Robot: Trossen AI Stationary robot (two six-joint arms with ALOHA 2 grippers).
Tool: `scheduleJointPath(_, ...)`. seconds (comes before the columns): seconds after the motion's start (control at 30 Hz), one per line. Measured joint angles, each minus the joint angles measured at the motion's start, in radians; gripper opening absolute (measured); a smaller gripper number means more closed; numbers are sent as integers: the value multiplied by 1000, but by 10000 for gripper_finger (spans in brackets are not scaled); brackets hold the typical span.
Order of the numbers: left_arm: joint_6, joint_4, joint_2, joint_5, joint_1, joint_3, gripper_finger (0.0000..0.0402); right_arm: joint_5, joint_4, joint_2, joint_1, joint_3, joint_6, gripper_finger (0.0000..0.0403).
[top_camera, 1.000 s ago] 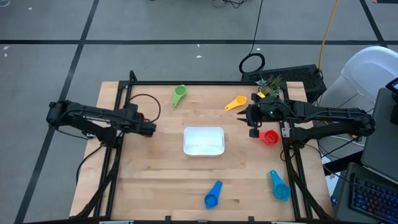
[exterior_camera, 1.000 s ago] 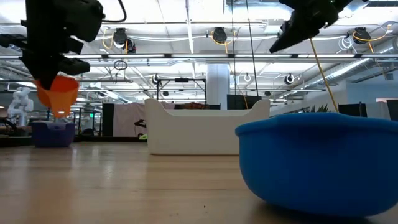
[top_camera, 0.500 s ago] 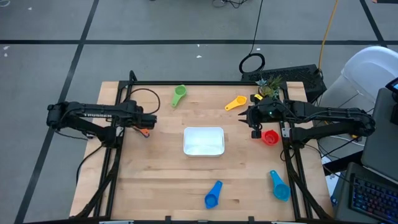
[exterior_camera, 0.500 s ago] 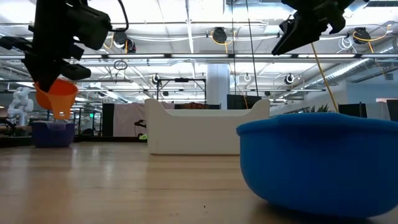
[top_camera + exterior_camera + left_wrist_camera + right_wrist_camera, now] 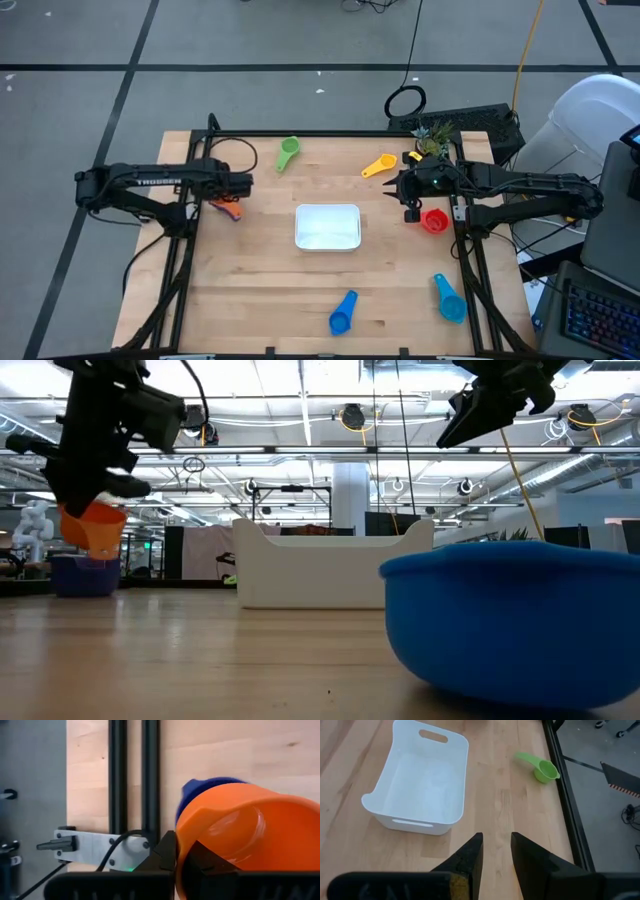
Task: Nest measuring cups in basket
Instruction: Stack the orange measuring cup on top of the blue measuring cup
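My left gripper [image 5: 236, 197] hangs over the table's left side, shut on an orange measuring cup [image 5: 228, 208] [image 5: 95, 527] that is clear of the wood. A dark blue shape [image 5: 207, 786] shows behind the cup's rim; what it is, I cannot tell. My right gripper [image 5: 408, 211] hovers open and empty right of the white basket [image 5: 328, 208], which stands at the table's middle. On the table lie green [image 5: 288, 152], yellow [image 5: 380, 165], red [image 5: 434, 220], blue [image 5: 343, 312] and light blue [image 5: 449, 298] cups. My left gripper pinches the orange cup's bowl wall at the rim [image 5: 181, 851]. One finger [image 5: 166, 854] is outside the bowl and the other [image 5: 205, 866] inside. The fingers slant steeply down from above. The cup hangs below them, lifted clear of the table.
The black frame rails [image 5: 192, 220] run along the table's left and right sides. A small potted plant [image 5: 432, 140] stands at the far right corner. A blue cup lies between the basket and the near edge.
My left gripper has come down a little with the orange cup and tipped somewhat. The cup now shows on the gripper's near side and hangs a little lower, still clear of the table.
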Motion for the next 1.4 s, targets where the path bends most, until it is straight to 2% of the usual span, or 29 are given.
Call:
scheduleJointPath(0.1, -10, 11, 0, 29, 0, -62, 7, 0, 0, 0, 0, 0, 31, 96)
scheduleJointPath(0.23, 1, 111, 0, 49, 0, -123, 11, 0, -3, 0, 0, 0, 50, 96)
scheduleJointPath(0.43, 25, 119, 13, 42, -4, -115, 6, 0, -3, 0, 0, 0, 54, 96)
scheduleJointPath(0.8, 56, 131, 13, 23, -4, -115, 77, 0, -3, 0, 0, 0, 62, 96)
scheduleJointPath(1.03, 66, 130, 11, 19, -4, -115, 105, 0, -3, 0, 0, 0, 61, 96)
scheduleJointPath(1.27, 100, 93, 10, 11, -4, -67, 108, 0, 8, 0, 0, 0, 58, 96)
scheduleJointPath(1.4, 107, 40, 10, -41, -4, -24, 108, 0, 26, 0, 0, 0, 58, 96)
